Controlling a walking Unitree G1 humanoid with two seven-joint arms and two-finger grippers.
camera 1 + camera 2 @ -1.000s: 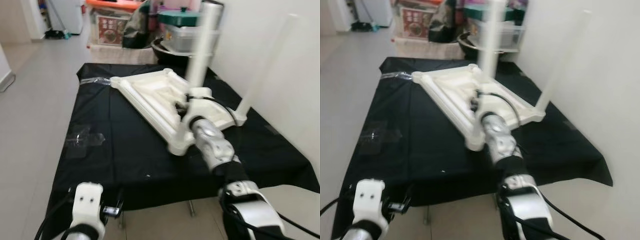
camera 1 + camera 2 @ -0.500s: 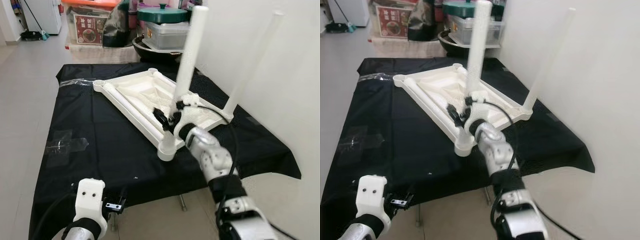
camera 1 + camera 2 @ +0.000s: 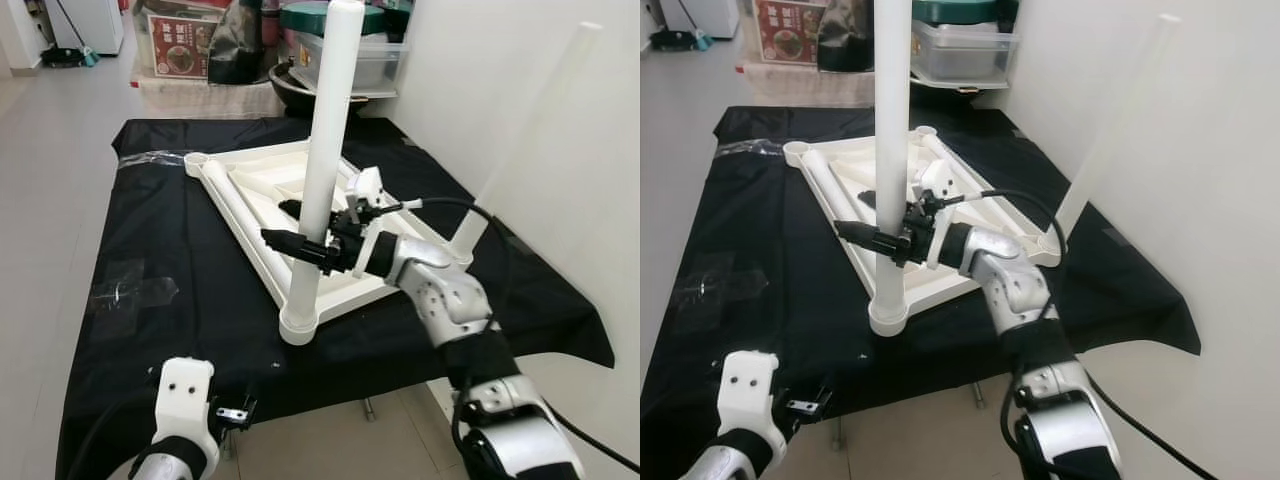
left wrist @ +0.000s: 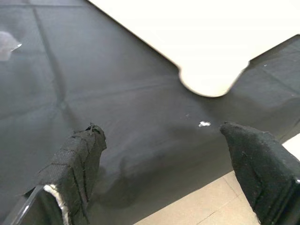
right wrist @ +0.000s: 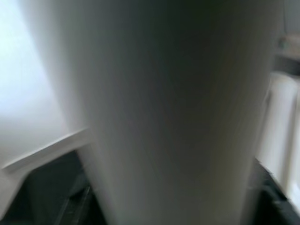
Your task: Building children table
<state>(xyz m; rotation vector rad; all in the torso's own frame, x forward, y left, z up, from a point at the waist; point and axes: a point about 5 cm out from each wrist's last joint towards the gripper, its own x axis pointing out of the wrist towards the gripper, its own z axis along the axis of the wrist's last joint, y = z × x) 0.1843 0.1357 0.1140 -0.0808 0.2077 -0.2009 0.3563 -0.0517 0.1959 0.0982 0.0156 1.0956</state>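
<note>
Right gripper (image 3: 312,246) pinches the table leg (image 3: 322,150) standing in the upturned tabletop's (image 3: 260,180) near corner; left gripper (image 4: 173,154), spread, idles low; uneven push could tilt the leg.

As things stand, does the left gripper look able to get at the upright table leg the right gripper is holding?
Probably not without moving closer. The left gripper hangs low and open at the black cloth's near edge, while the leg stands farther in, at the tabletop's near corner, with the right gripper around it.
</note>
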